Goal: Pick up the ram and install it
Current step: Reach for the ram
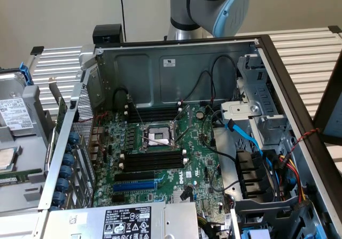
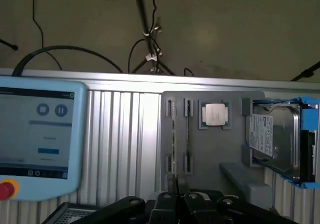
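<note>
The ram (image 2: 173, 139) is a thin green stick held in my gripper above a grey holder tray (image 2: 232, 149) on the slatted table. My gripper (image 2: 176, 185) hovers well above the tray, holding the ram. Its black fingers (image 2: 165, 204) are shut with the ram pinched between them. In the exterior view the open computer case (image 1: 176, 62) shows the green motherboard (image 1: 195, 164) with black memory slots (image 1: 152, 161) beside the processor socket (image 1: 159, 136). A blue expansion slot (image 1: 134, 186) lies just below them.
The tray carries a processor chip (image 2: 215, 115) and a hard drive in a blue bracket (image 2: 280, 139). A teach pendant (image 2: 40, 134) lies beside the tray. Inside the case, loose black cables (image 1: 214, 84), blue cables (image 1: 248, 137) and a drive cage (image 1: 262, 116) crowd the exterior view's right.
</note>
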